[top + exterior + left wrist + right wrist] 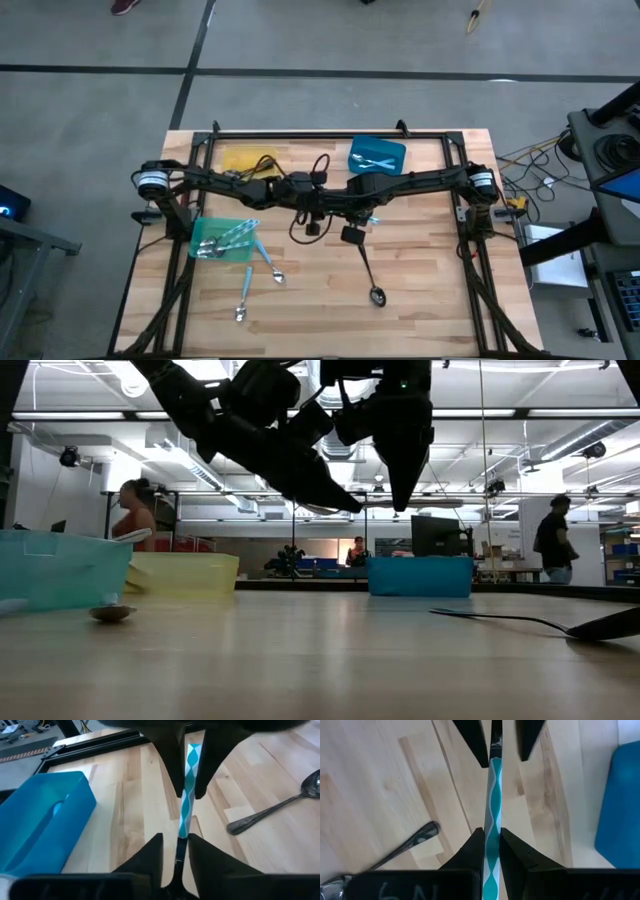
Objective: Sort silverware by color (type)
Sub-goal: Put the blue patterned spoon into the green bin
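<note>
The left gripper [176,851] and right gripper [492,845] meet nose to nose above mid-table, between the yellow bin [247,160] and blue bin [378,153]. The right one is clamped on one end of a blue-patterned utensil [188,785], and the left one is closing on the other. A dark spoon [369,276] lies on the table [420,290] to the right.

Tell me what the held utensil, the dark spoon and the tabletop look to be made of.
Held utensil: handle patterned in light blue and white waves, probably plastic or coated; matte.
Dark spoon: probably metal; dull grey with glints on the bowl.
Tabletop: wood; pale planks with visible grain and seams.
</note>
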Available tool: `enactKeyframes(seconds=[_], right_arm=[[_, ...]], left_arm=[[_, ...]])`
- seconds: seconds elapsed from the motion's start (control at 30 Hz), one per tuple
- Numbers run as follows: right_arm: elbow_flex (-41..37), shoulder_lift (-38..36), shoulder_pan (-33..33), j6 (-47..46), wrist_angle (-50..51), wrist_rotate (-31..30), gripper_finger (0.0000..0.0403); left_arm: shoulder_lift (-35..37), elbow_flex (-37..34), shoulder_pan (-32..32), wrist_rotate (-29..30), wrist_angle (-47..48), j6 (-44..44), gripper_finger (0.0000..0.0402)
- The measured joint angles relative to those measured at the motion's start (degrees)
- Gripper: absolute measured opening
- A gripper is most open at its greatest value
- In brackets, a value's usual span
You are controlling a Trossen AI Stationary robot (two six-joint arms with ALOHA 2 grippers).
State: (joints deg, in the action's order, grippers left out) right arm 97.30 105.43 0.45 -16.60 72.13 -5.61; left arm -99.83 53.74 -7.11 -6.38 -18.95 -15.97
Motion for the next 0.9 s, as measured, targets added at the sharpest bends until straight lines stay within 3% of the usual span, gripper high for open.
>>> enactKeyframes(seconds=[0.17,0.3,0.67,0.9], right_arm=[[0.0,0.0,0.0,0.6,-0.5,0.0,0.0026],[0.0,0.0,0.0,1.4,-0.7,0.0,0.0029],[-0.1,-0.6,0.0,0.3,-2.3,-1.0,0.0151],[0.0,-5.5,0.0,1.1,-2.0,-2.0,0.0174]], left_arm=[[0.0,0.0,0.1,-0.3,0.8,0.4,0.0018],[0.0,0.0,0.2,-0.6,1.0,1.4,0.0009],[1.1,0.0,0.2,0.5,2.9,4.9,0.0002],[7.7,-0.3,0.3,3.8,14.0,7.6,0.0001]])
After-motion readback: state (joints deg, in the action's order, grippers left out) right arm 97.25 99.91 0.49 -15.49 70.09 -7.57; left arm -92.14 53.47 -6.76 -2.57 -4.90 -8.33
